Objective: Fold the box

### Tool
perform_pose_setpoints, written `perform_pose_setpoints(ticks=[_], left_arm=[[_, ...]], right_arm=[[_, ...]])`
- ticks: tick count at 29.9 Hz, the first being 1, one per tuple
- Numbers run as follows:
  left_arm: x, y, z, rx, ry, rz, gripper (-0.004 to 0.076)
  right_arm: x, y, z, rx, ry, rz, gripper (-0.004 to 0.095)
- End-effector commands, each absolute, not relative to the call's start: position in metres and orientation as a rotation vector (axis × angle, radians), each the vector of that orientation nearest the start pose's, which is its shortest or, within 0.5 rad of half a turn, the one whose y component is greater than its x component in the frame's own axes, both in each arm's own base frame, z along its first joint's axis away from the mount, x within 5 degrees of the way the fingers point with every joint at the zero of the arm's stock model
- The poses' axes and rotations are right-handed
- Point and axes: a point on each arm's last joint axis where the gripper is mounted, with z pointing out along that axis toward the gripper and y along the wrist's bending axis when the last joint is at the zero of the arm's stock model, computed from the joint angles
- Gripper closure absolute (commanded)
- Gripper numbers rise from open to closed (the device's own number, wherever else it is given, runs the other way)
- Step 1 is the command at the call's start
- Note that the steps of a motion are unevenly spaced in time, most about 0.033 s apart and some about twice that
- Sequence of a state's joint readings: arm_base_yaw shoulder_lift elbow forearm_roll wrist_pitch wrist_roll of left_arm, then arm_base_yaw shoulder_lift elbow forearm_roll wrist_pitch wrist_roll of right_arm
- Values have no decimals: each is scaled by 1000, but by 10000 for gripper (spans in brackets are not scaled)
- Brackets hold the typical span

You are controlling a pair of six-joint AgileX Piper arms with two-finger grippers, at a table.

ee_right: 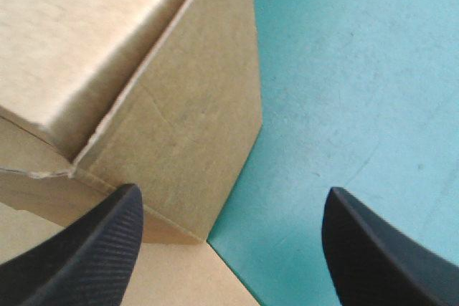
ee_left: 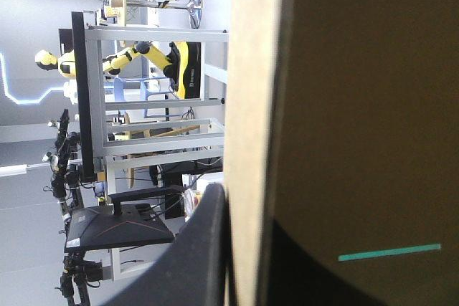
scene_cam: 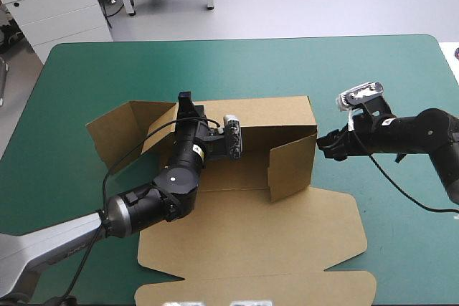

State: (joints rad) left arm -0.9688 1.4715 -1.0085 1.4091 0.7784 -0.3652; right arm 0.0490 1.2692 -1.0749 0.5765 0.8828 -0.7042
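Note:
The brown box [scene_cam: 251,116] lies mid-table with its far wall raised. Its right wall [scene_cam: 292,163] is folded inward, a side flap [scene_cam: 115,134] is splayed to the left, and the lid [scene_cam: 272,234] lies flat toward the front. My left gripper [scene_cam: 185,103] is at the far wall's left end. In the left wrist view that gripper [ee_left: 247,263] is shut on the box, the board's edge [ee_left: 251,105] standing between its fingers [ee_left: 201,256]. My right gripper [scene_cam: 324,145] hovers just outside the box's right corner. The right wrist view shows this gripper [ee_right: 233,195] open, with the corner [ee_right: 179,127] ahead of it.
Teal-green cover [scene_cam: 251,62] shows beyond the box up to the table's far edge, and also to the right of the box [ee_right: 344,69]. The right arm reaches in close to the table's right edge [scene_cam: 448,55].

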Motion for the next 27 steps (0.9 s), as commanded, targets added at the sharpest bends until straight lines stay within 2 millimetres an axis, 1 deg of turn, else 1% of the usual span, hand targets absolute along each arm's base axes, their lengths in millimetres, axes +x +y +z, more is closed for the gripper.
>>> perform_pose_setpoints(ticks=[1,3,7,10,15,18,21,25,27], left_arm=[[225,-215,316,1325,1498,768,734],[224,-215,316,1325,1507,758,734],[223,-217,314,1329,1527,714,734],[223,-217,313,1328,1529,712,734],[223,-217,313,1328,1529,712,734],[223,-217,313,1328,1529,712,734],[223,-217,313,1335,1534,707,732],[222,-217,310,1348,1563,685,732],[221,-217,309,1346,1581,671,733]], right_arm=[[252,53,352,-588,2206,443,261],[250,54,351,-613,2217,454,261],[246,56,348,-732,2221,456,261],[245,59,345,-758,2220,459,261],[251,76,334,-840,2230,493,261],[257,91,326,-884,2221,497,260],[264,100,324,-875,2179,468,260],[272,100,330,-784,2107,392,263],[274,99,332,-757,2094,377,296]])
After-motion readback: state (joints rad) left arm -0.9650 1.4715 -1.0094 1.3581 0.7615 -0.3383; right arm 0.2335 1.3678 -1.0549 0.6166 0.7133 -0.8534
